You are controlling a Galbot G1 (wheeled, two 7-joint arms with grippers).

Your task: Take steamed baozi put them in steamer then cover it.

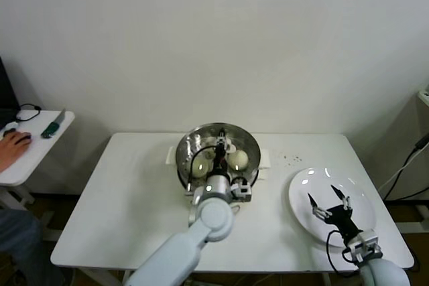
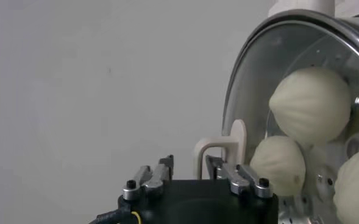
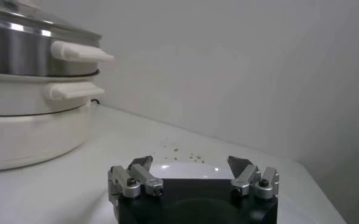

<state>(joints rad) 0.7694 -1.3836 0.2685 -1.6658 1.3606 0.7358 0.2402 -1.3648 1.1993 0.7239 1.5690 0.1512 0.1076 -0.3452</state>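
Currently the glass lid sits on the steel steamer, which rests on a white pot base near the middle rear of the white tabletop. Through the lid, buns show inside the basket; the left wrist view shows three of them pressed close together behind the glass. A fourth cannot be made out.

Left gripper is over the centre of the lid, at its cream bar handle. In the left wrist view the jaws stand apart on either side of the handle, with a gap visible between each tip and the handle, so the handle is released, not clamped. The left arm reaches in from the near edge of the tabletop.

Right gripper hangs above the flat white plate on the right part of the tabletop, well apart from the steamer. Its jaws are spread wide and hold nothing, as both the head view and the right wrist view show. No buns lie on the plate.

Small dark specks dot the tabletop between steamer and plate. The side handles of steamer and pot base are seen stacked one above the other in the right wrist view.

At far left, a separate small table carries a person's hand on a mouse.
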